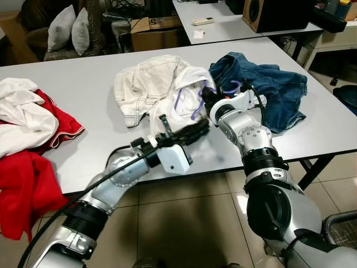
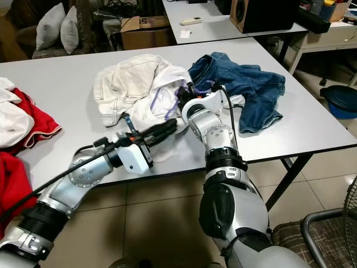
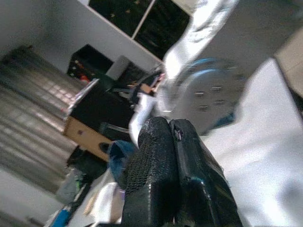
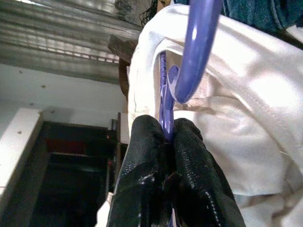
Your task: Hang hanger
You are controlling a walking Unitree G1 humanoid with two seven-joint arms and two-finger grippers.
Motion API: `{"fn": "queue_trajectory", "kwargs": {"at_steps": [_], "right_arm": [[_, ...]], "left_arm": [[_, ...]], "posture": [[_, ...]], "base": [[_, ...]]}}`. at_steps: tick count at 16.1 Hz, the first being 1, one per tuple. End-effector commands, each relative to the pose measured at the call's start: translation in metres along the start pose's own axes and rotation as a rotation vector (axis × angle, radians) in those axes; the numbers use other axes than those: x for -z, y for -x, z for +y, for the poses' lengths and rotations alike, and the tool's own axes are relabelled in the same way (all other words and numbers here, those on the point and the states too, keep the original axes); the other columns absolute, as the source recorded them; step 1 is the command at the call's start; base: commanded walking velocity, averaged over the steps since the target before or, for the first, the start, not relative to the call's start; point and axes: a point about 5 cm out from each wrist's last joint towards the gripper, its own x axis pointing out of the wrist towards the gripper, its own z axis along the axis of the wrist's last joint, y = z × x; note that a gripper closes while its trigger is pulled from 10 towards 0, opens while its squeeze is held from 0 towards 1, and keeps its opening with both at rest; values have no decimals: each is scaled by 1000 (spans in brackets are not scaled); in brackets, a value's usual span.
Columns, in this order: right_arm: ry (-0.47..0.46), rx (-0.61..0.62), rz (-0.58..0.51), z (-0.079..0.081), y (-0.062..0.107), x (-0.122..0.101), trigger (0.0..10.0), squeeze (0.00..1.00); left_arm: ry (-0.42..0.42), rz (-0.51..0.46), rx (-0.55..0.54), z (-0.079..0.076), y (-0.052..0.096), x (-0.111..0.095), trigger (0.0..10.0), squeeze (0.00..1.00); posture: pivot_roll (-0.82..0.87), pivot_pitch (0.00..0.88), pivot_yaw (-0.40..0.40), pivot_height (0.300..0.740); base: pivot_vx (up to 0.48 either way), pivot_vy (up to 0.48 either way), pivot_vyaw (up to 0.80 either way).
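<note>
The purple hanger (image 1: 192, 97) lies on the grey table (image 1: 83, 95), tangled into the white garment (image 1: 153, 84) near the table's middle, with the blue jeans (image 1: 268, 84) just beside it on the robot's right. The right gripper (image 1: 207, 100) is at the hanger itself: in the right wrist view its two black fingers (image 4: 142, 175) are pressed together on a thin purple bar of the hanger, and the hanger's curved hook (image 4: 199, 42) rises from the fingertips towards the camera, over the white cloth. So the hanger's long line runs roughly along the gripper's own axis, away from the wrist, with the hook on the near side and the far part going into the cloth. The left gripper (image 1: 202, 127) reaches in from the robot's left along the table's near edge, its fingers closed against each other with nothing seen between them, its tips in the air just beside the right wrist. The right gripper is plainly the farther one and the one that has the hanger; the left is placed to press or hold the cloth. As I judge it, the next move turns on getting the white garment onto the hanger, which stays inside it. A red and white garment (image 1: 28, 145) lies well apart at the table's left end.
</note>
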Motion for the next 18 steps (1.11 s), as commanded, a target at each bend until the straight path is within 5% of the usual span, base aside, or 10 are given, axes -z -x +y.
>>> {"fn": "queue_trajectory", "kwargs": {"at_steps": [1, 3, 4, 5, 6, 7, 12, 13, 14, 18], "right_arm": [[-19, -25, -25, 4, 2, -8, 10000, 0], [-46, -47, -25, 8, 4, -12, 10000, 0], [-69, -59, -24, 9, 6, -14, 10000, 0], [-91, -77, -28, 12, 8, -18, 10000, 0], [-96, -85, -31, 13, 9, -20, 10000, 0], [-101, -90, -32, 14, 9, -22, 10000, 0], [-20, -123, -37, 23, 15, -28, 10000, 0], [62, -135, -48, 29, 17, -34, 10000, 0], [162, -140, -64, 33, 21, -42, 10000, 0], [443, -139, -85, 30, 46, -55, 10000, 0]], "left_arm": [[13, -35, 48, -11, -1, -6, 0, 0], [33, -65, 82, -22, -6, -11, 0, 0], [58, -57, 130, -31, -7, -10, 3098, 0], [93, 22, 222, -46, -2, 0, 10000, 0], [101, 61, 256, -51, 1, 6, 10000, 0], [133, 90, 245, -51, 4, 10, 10000, 1000], [270, 76, 136, -29, 13, 8, 10000, 965], [355, 67, 97, -21, 12, 4, 10000, 396], [516, 63, 80, -14, 11, 0, 10000, 0], [813, 66, 66, 9, 25, -9, 10000, 0]], "posture": [[70, 0, 73, 740], [55, 0, 80, 740], [54, 0, 78, 740], [52, 0, 75, 740], [50, 0, 75, 740], [51, 0, 70, 740], [66, 0, 53, 740], [66, 0, 57, 740], [62, 0, 60, 740], [53, 0, 57, 740]], "base": [[0, 0, 0], [0, 0, 0], [0, 0, 0], [0, 0, 0], [0, 0, 0], [0, 0, 0], [0, 0, 0], [0, 0, 0], [0, 0, 0], [0, 0, 0]]}}
